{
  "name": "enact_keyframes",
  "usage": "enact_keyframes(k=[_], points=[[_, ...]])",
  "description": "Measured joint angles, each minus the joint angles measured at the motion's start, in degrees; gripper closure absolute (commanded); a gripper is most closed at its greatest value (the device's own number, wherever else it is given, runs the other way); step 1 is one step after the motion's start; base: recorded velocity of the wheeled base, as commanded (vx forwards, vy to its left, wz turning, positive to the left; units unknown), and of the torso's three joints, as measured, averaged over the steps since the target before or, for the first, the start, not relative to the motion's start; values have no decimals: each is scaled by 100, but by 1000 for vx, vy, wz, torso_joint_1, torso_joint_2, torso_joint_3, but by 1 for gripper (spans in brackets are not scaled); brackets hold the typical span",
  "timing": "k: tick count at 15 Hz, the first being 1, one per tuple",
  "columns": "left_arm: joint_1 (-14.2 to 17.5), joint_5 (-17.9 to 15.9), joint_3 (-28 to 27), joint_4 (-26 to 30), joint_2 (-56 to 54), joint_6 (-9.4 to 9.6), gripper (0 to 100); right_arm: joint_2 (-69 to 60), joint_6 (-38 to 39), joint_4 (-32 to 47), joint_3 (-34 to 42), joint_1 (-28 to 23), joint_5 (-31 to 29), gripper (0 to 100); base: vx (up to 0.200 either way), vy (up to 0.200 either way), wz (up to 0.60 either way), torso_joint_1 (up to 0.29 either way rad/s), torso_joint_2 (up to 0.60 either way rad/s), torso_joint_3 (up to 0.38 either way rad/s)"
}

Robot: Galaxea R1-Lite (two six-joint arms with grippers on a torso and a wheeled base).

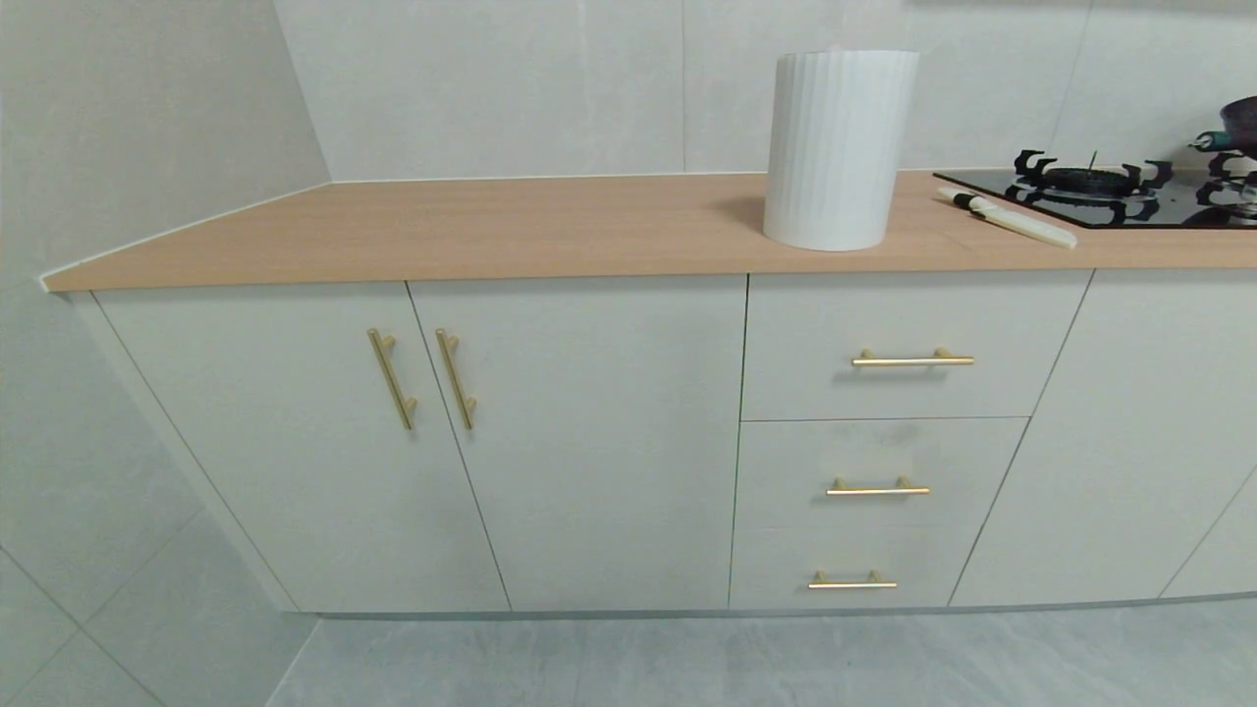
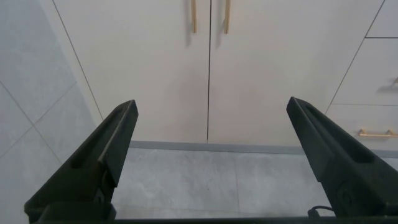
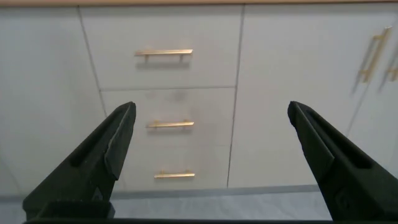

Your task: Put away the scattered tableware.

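Left pincer [image 2: 211,106] gapes wide, empty; right pincer [image 3: 211,107] too. Knife [image 1: 1007,218] lies on the counter [image 1: 491,231] by the hob [image 1: 1100,191].

The left gripper [image 2: 211,104] and right gripper [image 3: 211,107] each have 2 fingers [image 2: 102,155] spread wide apart.

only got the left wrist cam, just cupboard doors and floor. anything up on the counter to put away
Observer: Yes, a long white utensil lies flat on the countertop, alongside the hob.
Operator: anywhere to drop it
Observer: A tall ribbed white holder stands upright on the countertop, just to the robot's left of the utensil.
Operator: and my other arm
Observer: The right claw is open and empty, facing the drawers.
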Motion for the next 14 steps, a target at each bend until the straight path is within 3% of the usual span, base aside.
enact_keyframes(k=[3,14], points=[[0,-2,0,2,0,0,0,-1,-68,616,88,0,32,0,0,0,0,0,0,0],[0,-5,0,0,0,35,0,-1,-115,605,115,0,206,0,0,0,0,0,0,0]])
